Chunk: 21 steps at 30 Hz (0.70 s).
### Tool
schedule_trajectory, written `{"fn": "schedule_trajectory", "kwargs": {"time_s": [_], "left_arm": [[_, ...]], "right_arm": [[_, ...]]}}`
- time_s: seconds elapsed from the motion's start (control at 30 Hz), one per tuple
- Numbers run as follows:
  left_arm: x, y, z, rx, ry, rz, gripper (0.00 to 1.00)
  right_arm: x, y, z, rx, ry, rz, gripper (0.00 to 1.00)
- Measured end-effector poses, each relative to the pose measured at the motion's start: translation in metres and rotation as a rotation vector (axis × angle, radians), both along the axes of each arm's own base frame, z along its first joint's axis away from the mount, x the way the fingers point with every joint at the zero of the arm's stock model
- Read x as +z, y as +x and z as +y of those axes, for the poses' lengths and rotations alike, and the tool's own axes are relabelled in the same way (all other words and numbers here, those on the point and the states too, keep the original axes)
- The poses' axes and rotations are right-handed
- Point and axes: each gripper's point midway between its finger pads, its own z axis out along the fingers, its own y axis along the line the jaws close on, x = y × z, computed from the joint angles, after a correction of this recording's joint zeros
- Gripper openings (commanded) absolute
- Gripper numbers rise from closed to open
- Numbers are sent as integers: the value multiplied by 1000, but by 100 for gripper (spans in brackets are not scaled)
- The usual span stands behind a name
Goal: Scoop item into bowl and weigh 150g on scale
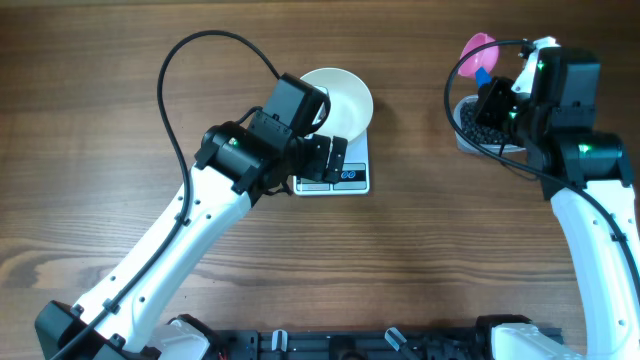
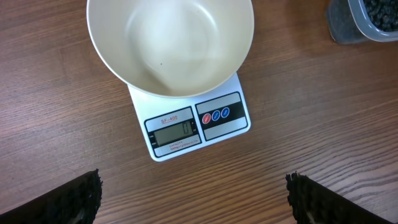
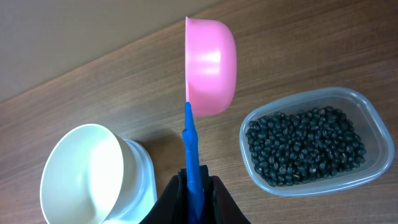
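The white bowl (image 1: 347,98) (image 2: 171,43) (image 3: 81,174) stands empty on the white scale (image 1: 345,178) (image 2: 186,134), whose display reads zero. My left gripper (image 1: 332,158) (image 2: 196,202) hovers open over the front part of the scale, holding nothing. At the far right, my right gripper (image 1: 497,92) (image 3: 194,186) is shut on the blue handle of a pink scoop (image 1: 478,48) (image 3: 211,65). The scoop's cup is tipped on its side in the air, beside and above the heap of black pellets (image 1: 478,126) (image 3: 305,146), the item.
The pellets lie in a clear plastic tub (image 3: 289,186) (image 2: 348,28) on the wooden table (image 1: 100,90), to the right of the scale. Black cables loop over both arms.
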Motion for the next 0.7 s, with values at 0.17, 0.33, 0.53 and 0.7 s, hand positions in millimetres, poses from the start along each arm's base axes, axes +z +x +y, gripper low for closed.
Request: {"fn": "schedule_trajectory", "kwargs": {"time_s": [0.17, 0.33, 0.53, 0.7], "left_arm": [[0, 0, 0, 0, 0, 0, 100], [-1, -2, 1, 0, 6, 9, 100], [-3, -5, 3, 0, 15, 22, 100], [-4, -5, 4, 0, 17, 25, 100]], "right_arm": [[0, 0, 0, 0, 0, -2, 4], [0, 0, 0, 0, 0, -3, 4], [1, 1, 0, 0, 0, -3, 4], [1, 1, -2, -7, -7, -5, 4]]}}
